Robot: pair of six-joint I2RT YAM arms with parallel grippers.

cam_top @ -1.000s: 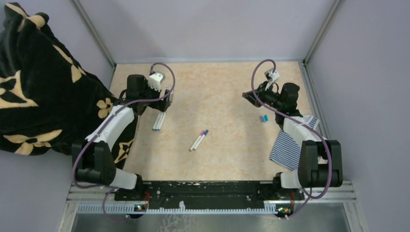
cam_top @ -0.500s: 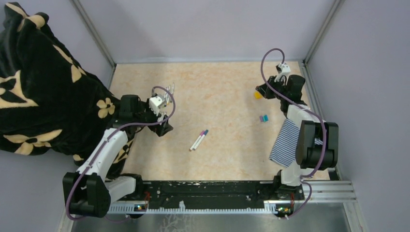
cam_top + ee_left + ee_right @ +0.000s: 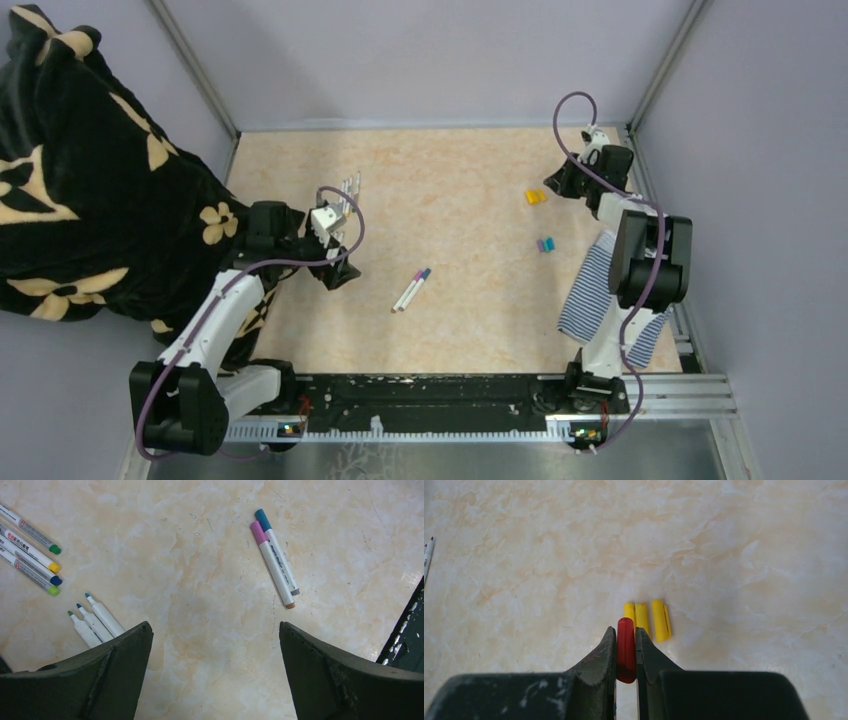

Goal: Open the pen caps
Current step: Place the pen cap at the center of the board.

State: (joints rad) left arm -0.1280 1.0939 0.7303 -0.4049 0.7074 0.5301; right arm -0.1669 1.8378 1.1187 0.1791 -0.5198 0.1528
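My right gripper (image 3: 626,630) is shut on a red pen cap (image 3: 626,645), held low over the table just short of three yellow caps (image 3: 647,620). The top view shows this gripper (image 3: 556,190) at the far right, beside the yellow caps (image 3: 536,197). My left gripper (image 3: 215,627) is open with only bare table between its fingers. Ahead of it lie two capped pens (image 3: 276,562), one with a pink cap (image 3: 257,530) and one with a teal cap (image 3: 261,516). Three uncapped pens (image 3: 94,622) lie by its left finger, and several more pens (image 3: 31,555) lie further left.
A purple and a teal cap (image 3: 545,245) lie loose at the right. The striped cloth (image 3: 592,295) lies under the right arm. A black patterned blanket (image 3: 80,170) hangs over the left wall. The enclosure walls stand close behind the right gripper.
My left gripper has come back towards the near side, uncovering the far pens, and stays open. My right arm has swung to the far right corner with the red cap, beside the yellow caps.
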